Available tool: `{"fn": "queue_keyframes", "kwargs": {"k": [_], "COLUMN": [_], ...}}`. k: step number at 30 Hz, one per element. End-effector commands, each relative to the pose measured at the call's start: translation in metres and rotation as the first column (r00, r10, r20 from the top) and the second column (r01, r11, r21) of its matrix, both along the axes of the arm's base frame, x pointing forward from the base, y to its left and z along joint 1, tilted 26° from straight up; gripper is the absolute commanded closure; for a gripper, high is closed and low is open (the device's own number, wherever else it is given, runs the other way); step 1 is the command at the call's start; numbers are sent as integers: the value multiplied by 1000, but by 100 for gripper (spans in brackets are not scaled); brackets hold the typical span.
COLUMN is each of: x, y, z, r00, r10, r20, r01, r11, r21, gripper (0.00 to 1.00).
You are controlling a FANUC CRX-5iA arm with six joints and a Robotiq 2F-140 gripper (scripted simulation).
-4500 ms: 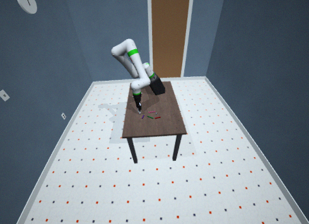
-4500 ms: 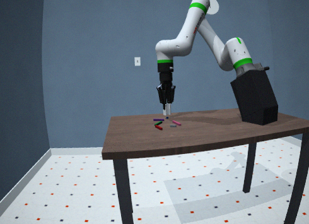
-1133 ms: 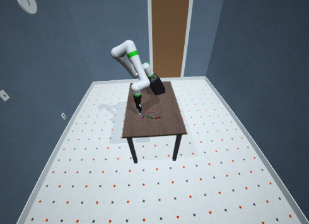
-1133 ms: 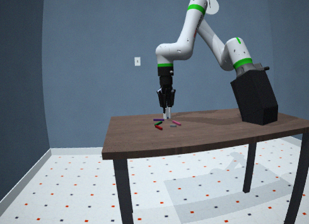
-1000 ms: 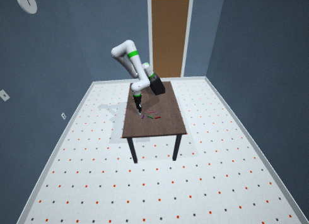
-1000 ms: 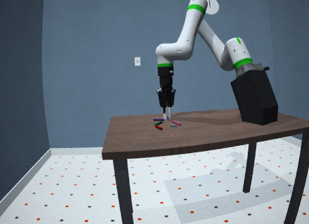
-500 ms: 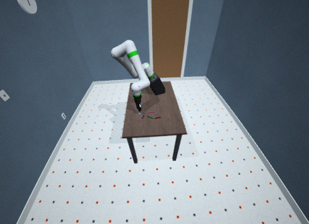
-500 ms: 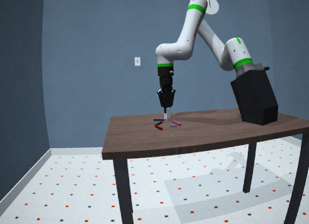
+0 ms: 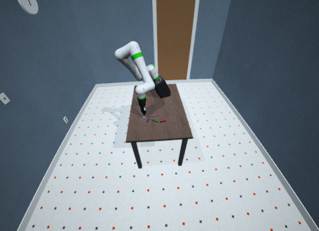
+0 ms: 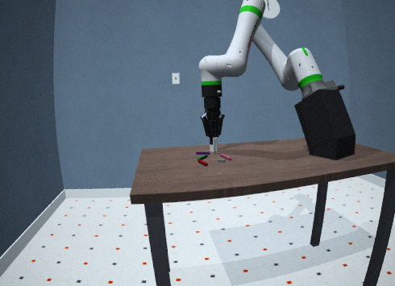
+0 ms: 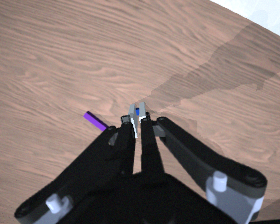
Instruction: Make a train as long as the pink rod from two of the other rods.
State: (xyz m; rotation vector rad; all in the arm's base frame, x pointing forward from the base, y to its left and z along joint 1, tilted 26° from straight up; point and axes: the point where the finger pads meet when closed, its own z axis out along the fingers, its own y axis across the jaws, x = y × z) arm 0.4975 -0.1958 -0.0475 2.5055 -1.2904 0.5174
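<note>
The gripper [image 11: 137, 114] points straight down over the table's far left part, its fingers drawn nearly together; in the wrist view a sliver of a blue rod [image 11: 137, 109] shows between the pads, so it is pinched on that small rod; whether the tips touch the wood cannot be told.

Just beside the fingers lies the purple rod [image 11: 95, 120], flat on the wood, one end hidden under the gripper's linkage. A little further toward the table's middle sit the others in a loose cluster — the pink rod [image 10: 226, 156], a grey rod [image 10: 221, 160], a green rod [image 10: 202, 157] and a red rod [image 10: 203, 163]; green and red lie close together at an angle, pink and grey stand slightly apart from them.

The table [image 10: 258, 179] has broad bare wood toward its near edge and right side; the arm's dark base [image 10: 326, 126] fills the far corner; the cluster lies well in from every edge.
</note>
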Motion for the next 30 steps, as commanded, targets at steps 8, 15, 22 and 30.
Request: {"fn": "queue_keyframes", "kwargs": {"k": [8, 15, 22, 30], "x": [0, 0, -2, -9], "y": [0, 0, 4, 19], "z": [0, 0, 8, 43], "r00": [1000, 1000, 1000, 1000], "r10": [0, 0, 0, 0], "r20": [0, 0, 0, 0], "r01": [0, 0, 0, 0], "r11": [1000, 1000, 1000, 1000], "r21": [0, 0, 0, 0], "gripper": [97, 97, 97, 97]}}
